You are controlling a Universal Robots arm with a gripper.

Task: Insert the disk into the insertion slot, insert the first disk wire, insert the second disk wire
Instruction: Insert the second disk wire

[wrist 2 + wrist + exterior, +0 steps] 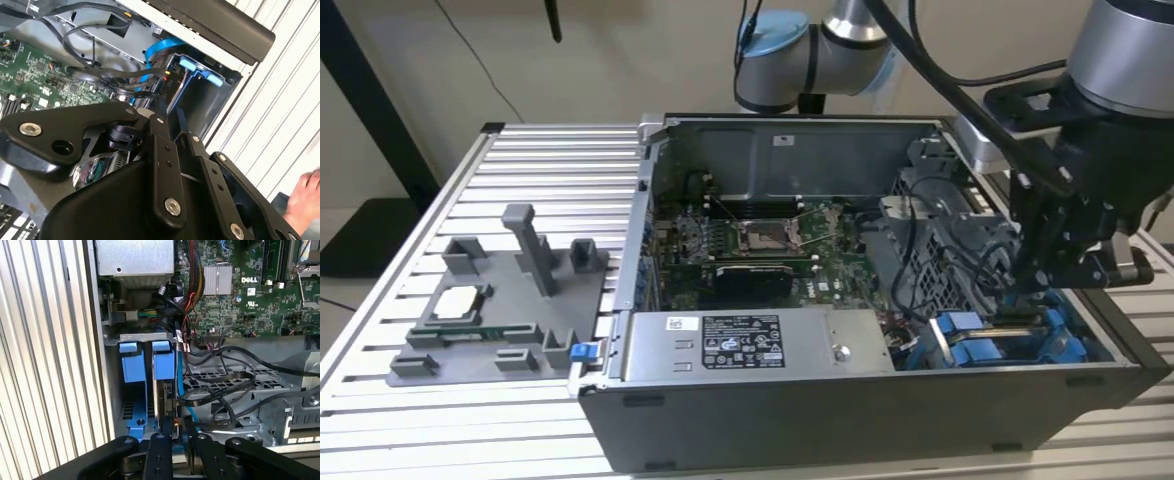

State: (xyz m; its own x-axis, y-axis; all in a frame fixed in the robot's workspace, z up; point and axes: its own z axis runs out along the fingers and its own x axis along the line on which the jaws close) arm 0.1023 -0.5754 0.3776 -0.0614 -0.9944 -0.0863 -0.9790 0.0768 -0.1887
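Gripper [174, 440] fingers opening, releasing edge of disk [165, 395]; disk stands upright in insertion slot [131, 412], blue carrier tabs at mouth; black wires [220, 390] just beside; motherboard [250, 295] beyond; person's hand [305, 200] outside case.

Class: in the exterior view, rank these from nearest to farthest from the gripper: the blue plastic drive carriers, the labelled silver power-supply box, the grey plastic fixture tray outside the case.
1. Blue plastic drive carriers: directly below the gripper, at the case's corner.
2. Labelled silver power-supply box: along the case's near wall, toward the exterior view's left.
3. Grey plastic fixture tray: outside the case, far on the exterior view's left.
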